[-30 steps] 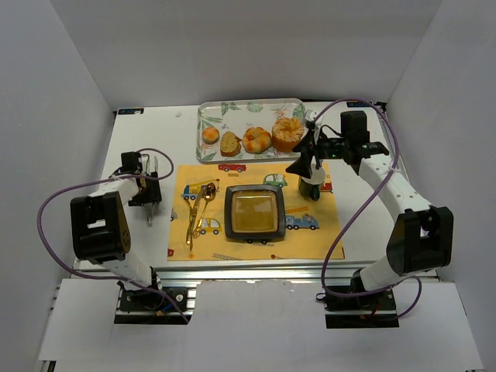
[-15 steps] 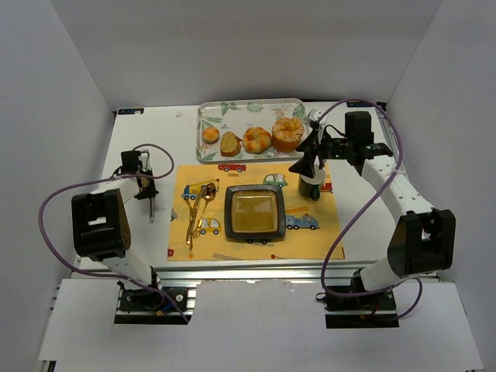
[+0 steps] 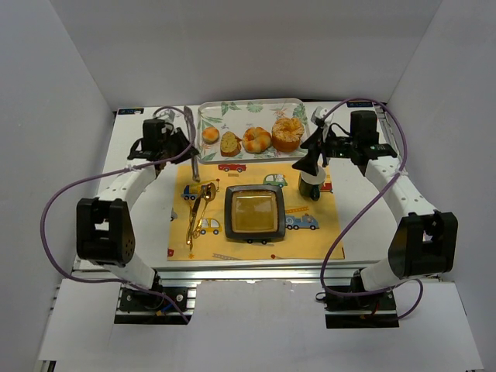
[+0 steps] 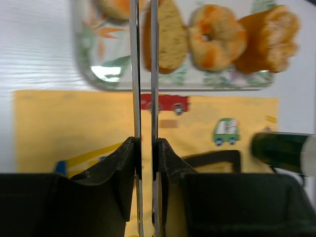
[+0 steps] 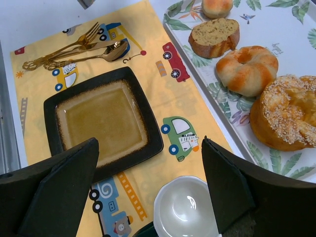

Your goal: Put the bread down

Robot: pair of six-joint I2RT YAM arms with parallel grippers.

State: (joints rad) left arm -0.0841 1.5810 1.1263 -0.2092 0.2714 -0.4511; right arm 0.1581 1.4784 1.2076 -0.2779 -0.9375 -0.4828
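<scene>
Several breads lie on a floral tray (image 3: pixel 232 109): a small bun (image 3: pixel 210 135), a slice (image 3: pixel 229 143), a ring (image 3: pixel 256 139) and a large sesame bun (image 3: pixel 287 133). My left gripper (image 3: pixel 180 145) is shut on metal tongs (image 3: pixel 191 147) at the tray's left end. In the left wrist view the tongs' blades (image 4: pixel 140 74) reach between the small bun (image 4: pixel 116 7) and the slice (image 4: pixel 165 34). A dark square plate (image 3: pixel 253 213) sits on the yellow mat. My right gripper (image 3: pixel 310 155) is open and empty above a cup (image 3: pixel 310 184).
Gold cutlery (image 3: pixel 198 213) lies on the mat (image 3: pixel 310 240) left of the plate. The white-lined dark green cup (image 5: pixel 187 207) stands right of the plate (image 5: pixel 101 121), near the tray's front edge. White walls close in the table on three sides.
My left arm swung from the table's left side up to the tray's left end, tongs in its jaws. My right arm shifted only slightly.
</scene>
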